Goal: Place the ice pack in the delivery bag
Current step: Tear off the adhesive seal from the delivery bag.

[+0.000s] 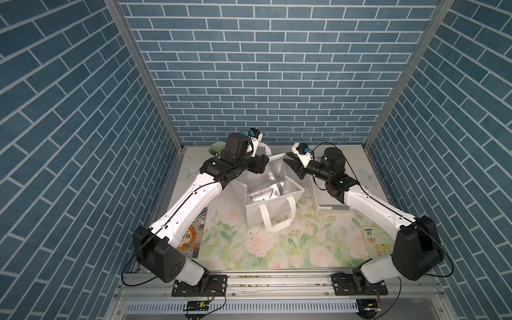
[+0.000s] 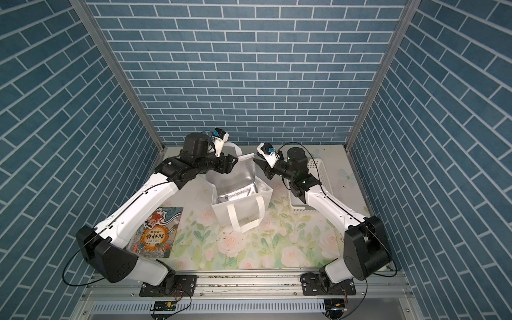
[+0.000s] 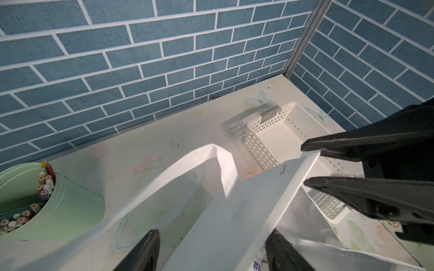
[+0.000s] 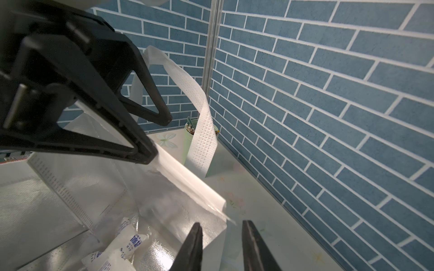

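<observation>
Jaws parted, left gripper (image 3: 212, 233) and right gripper (image 4: 222, 224) are straddling the limp-looking, pinchable rim of the white foil-lined delivery bag (image 1: 274, 216), squashy white ice pack (image 4: 126, 244) beneath.

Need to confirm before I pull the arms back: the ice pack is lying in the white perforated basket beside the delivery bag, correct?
No. The ice pack lies on the foil bottom inside the delivery bag, as the right wrist view shows. The white perforated basket beside it holds nothing where the left wrist view shows its inside.
</observation>
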You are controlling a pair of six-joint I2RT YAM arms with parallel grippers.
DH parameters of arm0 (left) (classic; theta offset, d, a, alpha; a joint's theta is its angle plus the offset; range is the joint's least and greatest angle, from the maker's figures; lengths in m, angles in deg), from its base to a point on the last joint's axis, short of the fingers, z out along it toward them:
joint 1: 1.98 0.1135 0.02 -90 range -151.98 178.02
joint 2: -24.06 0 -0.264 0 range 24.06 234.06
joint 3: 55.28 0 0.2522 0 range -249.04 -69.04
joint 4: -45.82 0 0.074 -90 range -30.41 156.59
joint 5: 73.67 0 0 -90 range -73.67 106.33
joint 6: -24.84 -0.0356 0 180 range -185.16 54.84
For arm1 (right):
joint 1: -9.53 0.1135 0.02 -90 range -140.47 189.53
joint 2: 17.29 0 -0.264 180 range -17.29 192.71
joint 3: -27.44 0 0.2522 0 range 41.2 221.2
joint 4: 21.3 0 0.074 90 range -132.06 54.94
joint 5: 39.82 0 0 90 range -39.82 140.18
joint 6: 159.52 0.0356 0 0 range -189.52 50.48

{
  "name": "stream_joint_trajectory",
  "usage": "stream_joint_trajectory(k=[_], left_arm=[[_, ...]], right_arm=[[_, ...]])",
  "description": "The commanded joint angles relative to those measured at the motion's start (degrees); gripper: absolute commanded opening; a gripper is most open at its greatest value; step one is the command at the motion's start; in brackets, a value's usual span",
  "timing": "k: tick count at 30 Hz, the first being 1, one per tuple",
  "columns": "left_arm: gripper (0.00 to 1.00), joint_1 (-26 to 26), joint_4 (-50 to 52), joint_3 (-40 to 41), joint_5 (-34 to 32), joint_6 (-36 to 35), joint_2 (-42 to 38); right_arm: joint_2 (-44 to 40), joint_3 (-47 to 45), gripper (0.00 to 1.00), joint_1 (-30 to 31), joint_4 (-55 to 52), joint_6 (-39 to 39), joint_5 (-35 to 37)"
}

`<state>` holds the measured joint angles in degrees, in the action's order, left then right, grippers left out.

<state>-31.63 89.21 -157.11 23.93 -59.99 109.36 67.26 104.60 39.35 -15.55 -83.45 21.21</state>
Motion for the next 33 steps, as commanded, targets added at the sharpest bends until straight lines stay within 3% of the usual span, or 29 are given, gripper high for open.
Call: stream_joint_trajectory(k=[1, 17, 24, 28, 33], left_arm=[[0.73, -0.1, 0.0, -1.1, 0.4, 0.3, -0.2], [0.71, -0.1, 0.3, -1.0, 0.9, 0.6, -0.3], [0.71, -0.1, 0.3, -0.8, 0.7, 0.7, -0.6], [0.71, -0.1, 0.1, -0.8, 0.9, 0.9, -0.7], [0.71, -0.1, -0.5, -0.5, 1.2, 1.6, -0.6]], right_arm=[[-0.1, 1.7, 0.29, -0.1, 2.0, 0.2, -0.9], [0.5, 2.5, 0.21, -0.1, 2.6, 1.1, -2.6], [1.0, 2.5, 0.13, -0.1, 2.0, 1.3, -2.7], [1.2, 2.5, 0.0, -0.1, 1.8, 1.5, -3.0], [0.7, 1.9, 0.0, 0.0, 1.8, 2.5, -3.3]])
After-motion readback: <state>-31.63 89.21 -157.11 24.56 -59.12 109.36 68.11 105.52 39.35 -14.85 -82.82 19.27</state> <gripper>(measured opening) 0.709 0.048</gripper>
